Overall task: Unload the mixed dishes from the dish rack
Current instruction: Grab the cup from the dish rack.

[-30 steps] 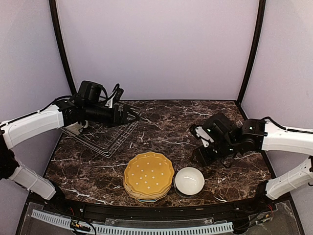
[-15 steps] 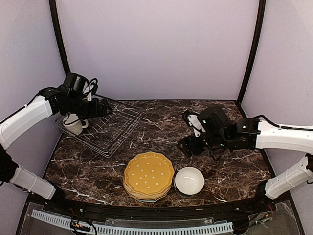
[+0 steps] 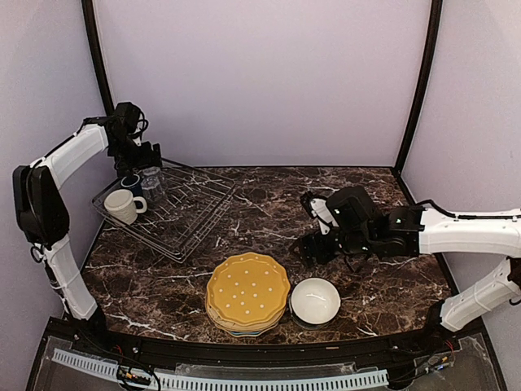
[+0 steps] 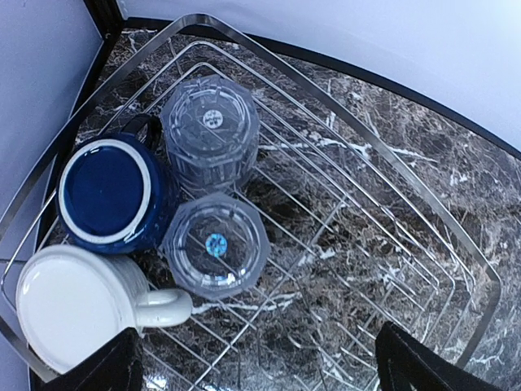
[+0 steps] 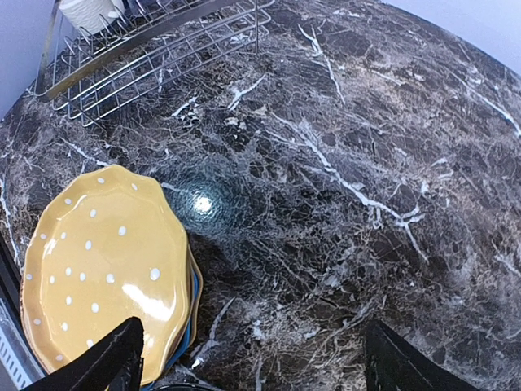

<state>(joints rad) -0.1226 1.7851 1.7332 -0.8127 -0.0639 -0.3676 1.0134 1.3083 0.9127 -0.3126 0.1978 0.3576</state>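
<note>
Wire dish rack point(image 3: 183, 216) sits at the left rear of the dark marble desk point(image 3: 277, 199) in the overhead view. It is a shallow silver grid with a cream mug point(image 3: 122, 206) and a dark blue mug point(image 3: 130, 184) in its far-left corner. The left claw point(image 3: 146, 159) hangs above that corner. Near the front edge lies a stack of scalloped plates, topped by a yellow white-dotted plate point(image 3: 247, 289), with a white bowl point(image 3: 315, 300) just beside it on the right. The right claw point(image 3: 311, 232) hovers behind the bowl.

From the left wrist, both mugs stand bottom-up, side by side. Just beside them are two faceted glass tumblers point(image 4: 216, 244), both inverted. The claw's fingers are spread wide with nothing between them.

From the right wrist, a blue plate point(image 5: 192, 314) shows its rim beneath the yellow one. The rack lies well beyond, and this claw also gapes wide, empty.
</note>
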